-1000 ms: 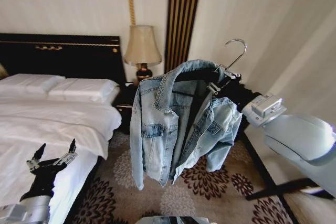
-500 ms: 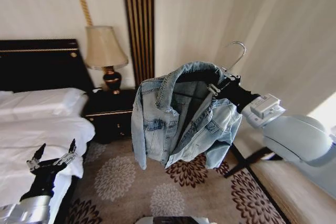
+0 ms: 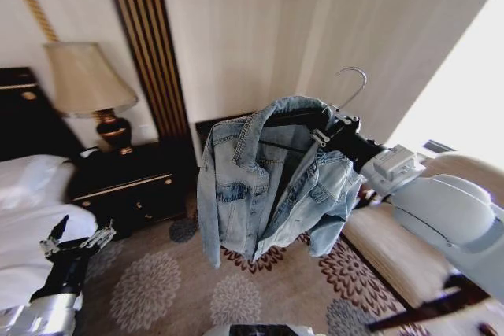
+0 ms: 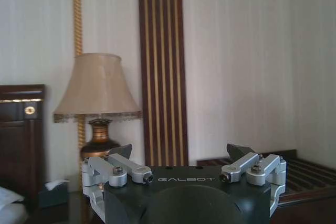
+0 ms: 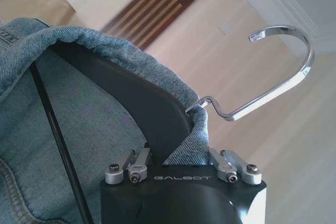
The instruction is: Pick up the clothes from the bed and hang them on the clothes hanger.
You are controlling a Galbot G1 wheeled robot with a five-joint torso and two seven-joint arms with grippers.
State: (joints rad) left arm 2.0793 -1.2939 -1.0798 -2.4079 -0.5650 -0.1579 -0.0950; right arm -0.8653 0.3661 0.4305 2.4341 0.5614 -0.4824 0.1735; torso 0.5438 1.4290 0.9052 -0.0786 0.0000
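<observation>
We see the light-blue faded denim jacket (image 3: 268, 182) draped on the slim black triangular coat hanger (image 3: 293, 118), held up in the air over the patterned brown carpet (image 3: 165, 289). Its long axis runs downward from collar to hem, the open front faces us, and one long sleeve hangs straight down below the hem on the side toward the bed. The hanger's bar lies roughly level across the shoulders, and its thin silver wire hook (image 3: 351, 84) rises from the jacket's collar and curls up and away from the bed. Just beside the collar, the right gripper (image 3: 337, 126) is clenched on the hanger's black shoulder with denim folded over it, as the right wrist view shows (image 5: 178, 153). Beyond the jacket on the bed side stand a dark wooden nightstand (image 3: 130, 186) and a beige-shaded table lamp (image 3: 87, 80). The white-covered bed (image 3: 24, 210) lies farther out still. Low near the bed's edge, well apart from the jacket, our left gripper (image 3: 77, 238) hangs with its jaws spread and nothing between them.
</observation>
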